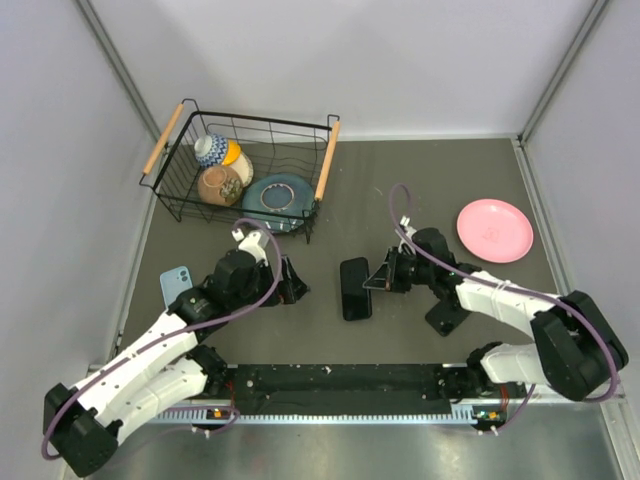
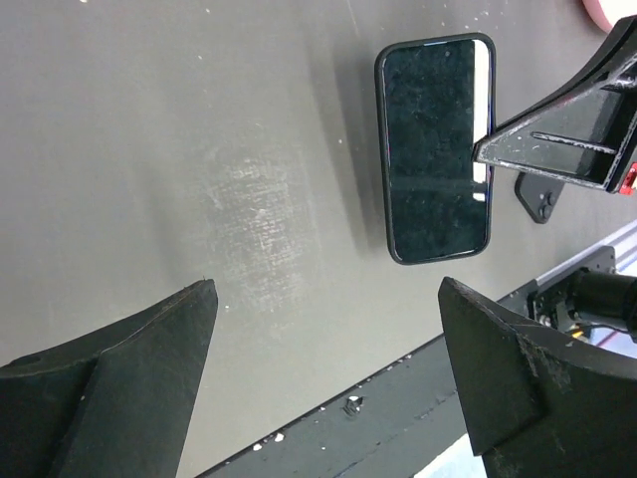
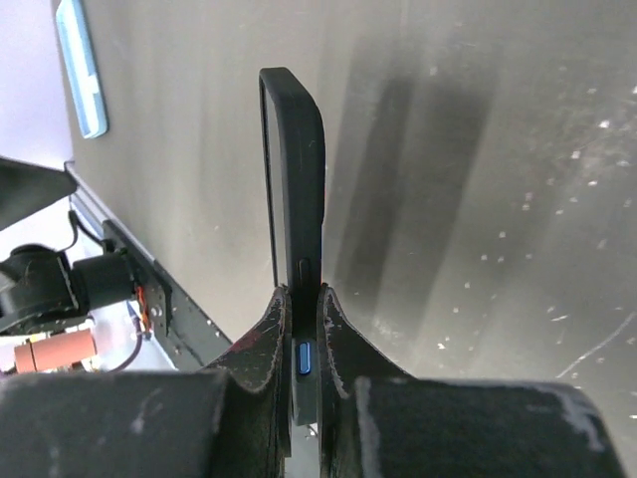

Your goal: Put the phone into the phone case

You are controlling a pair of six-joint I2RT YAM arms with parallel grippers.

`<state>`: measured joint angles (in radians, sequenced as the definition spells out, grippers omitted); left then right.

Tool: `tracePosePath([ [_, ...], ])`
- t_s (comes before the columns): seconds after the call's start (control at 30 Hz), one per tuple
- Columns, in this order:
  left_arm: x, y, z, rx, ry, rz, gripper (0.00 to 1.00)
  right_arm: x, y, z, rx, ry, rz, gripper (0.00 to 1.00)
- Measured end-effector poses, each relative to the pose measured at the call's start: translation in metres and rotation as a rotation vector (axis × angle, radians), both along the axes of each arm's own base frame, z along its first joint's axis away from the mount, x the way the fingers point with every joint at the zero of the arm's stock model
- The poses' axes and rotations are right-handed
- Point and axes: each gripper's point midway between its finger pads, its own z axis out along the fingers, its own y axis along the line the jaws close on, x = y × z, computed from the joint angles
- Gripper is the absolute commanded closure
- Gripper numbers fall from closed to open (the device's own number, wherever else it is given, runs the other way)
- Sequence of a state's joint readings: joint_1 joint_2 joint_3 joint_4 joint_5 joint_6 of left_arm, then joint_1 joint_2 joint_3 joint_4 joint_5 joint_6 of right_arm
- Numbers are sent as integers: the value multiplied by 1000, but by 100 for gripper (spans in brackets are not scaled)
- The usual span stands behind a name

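Note:
A black-rimmed phone with a dark screen (image 1: 355, 290) is held face up above the table's middle. It also shows in the left wrist view (image 2: 435, 149). In the right wrist view it is edge-on: a black case edge (image 3: 294, 169) with a blue side button showing through. My right gripper (image 1: 377, 277) (image 3: 299, 291) is shut on its right long edge. A light-blue phone-shaped item (image 1: 177, 285) (image 3: 82, 70) lies flat at the far left. My left gripper (image 1: 292, 285) (image 2: 323, 289) is open and empty, left of the black phone.
A small dark flat piece with camera holes (image 1: 445, 318) (image 2: 542, 199) lies under my right arm. A wire basket (image 1: 260, 122) with bowls stands at the back left. A pink plate (image 1: 494, 230) sits at the right. A black rail (image 1: 340, 380) runs along the near edge.

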<state>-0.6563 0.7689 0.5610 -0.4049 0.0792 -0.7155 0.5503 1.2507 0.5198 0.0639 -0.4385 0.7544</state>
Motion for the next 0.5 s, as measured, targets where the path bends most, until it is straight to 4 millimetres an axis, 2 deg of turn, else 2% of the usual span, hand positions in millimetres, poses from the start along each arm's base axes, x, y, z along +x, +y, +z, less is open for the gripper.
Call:
tracePosePath([
  [0.13, 1, 7, -1, 23, -10, 21, 3, 7, -8, -18, -37, 46, -24, 98],
  [0.2, 2, 10, -1, 35, -16, 37, 3, 8, -13, -25, -55, 65, -34, 92],
  [0.43, 7, 22, -6, 80, -27, 95, 2, 12, -22, -35, -72, 99, -58, 86],
  [0.5, 8, 27, -8, 97, -26, 116, 1, 12, -24, -38, -76, 112, -64, 79],
])
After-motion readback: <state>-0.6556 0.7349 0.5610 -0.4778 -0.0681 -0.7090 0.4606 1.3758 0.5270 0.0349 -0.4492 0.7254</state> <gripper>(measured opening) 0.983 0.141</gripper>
